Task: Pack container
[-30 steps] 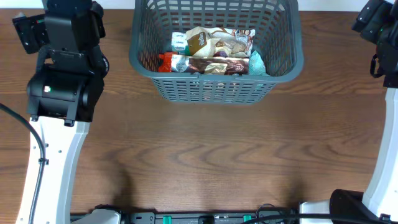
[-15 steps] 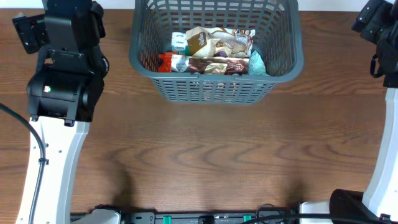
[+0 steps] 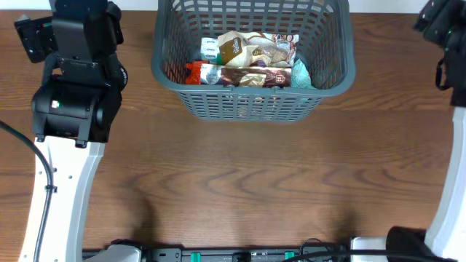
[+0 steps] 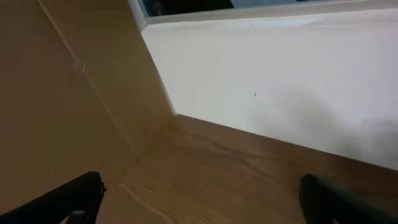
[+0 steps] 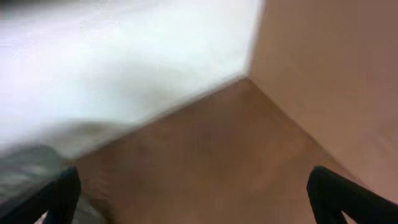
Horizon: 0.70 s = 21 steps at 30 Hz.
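Observation:
The container [image 3: 251,102], a dark grey lattice basket, stands at the back middle of the wooden table. Inside lie several snack packets: a long red and brown one [image 3: 233,74], a beige one [image 3: 256,49], a teal one [image 3: 301,73] and a small white and green one [image 3: 210,49]. My left arm [image 3: 76,73] stands to the left of it and my right arm [image 3: 443,29] at the far right edge. The left gripper [image 4: 199,202] is open over bare wood near the wall. The right gripper [image 5: 199,199] is open too, with nothing between its fingers.
A white wall [image 4: 280,81] meets the table's back edge in both wrist views. A blurred grey shape [image 5: 31,168] shows at the lower left of the right wrist view. Cables and arm bases [image 3: 218,255] line the front edge.
The right arm has shifted slightly toward the right edge of the overhead view. The left arm, basket and packets have not moved.

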{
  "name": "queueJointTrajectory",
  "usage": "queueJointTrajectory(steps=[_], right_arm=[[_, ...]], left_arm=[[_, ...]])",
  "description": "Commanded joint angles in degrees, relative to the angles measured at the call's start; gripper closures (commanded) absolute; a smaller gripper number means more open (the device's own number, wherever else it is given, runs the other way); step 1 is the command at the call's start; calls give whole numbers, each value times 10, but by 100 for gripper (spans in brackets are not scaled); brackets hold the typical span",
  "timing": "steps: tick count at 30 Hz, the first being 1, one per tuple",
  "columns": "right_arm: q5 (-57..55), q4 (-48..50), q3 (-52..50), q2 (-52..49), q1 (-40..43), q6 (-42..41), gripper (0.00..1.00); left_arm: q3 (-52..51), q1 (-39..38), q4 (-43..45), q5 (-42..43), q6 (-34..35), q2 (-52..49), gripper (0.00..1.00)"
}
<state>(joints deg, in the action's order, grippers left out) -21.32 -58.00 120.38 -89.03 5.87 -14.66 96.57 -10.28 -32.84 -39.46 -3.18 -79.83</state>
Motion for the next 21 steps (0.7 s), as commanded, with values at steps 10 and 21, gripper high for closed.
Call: queueJointTrajectory(steps=[10,21], right_arm=[[92,286,-332,299,-60,2,1],[207,402,-700,579,-68,147,1]], left_arm=[[2,0,0,-15,5,1,1],[2,0,0,-15,5,1,1]])
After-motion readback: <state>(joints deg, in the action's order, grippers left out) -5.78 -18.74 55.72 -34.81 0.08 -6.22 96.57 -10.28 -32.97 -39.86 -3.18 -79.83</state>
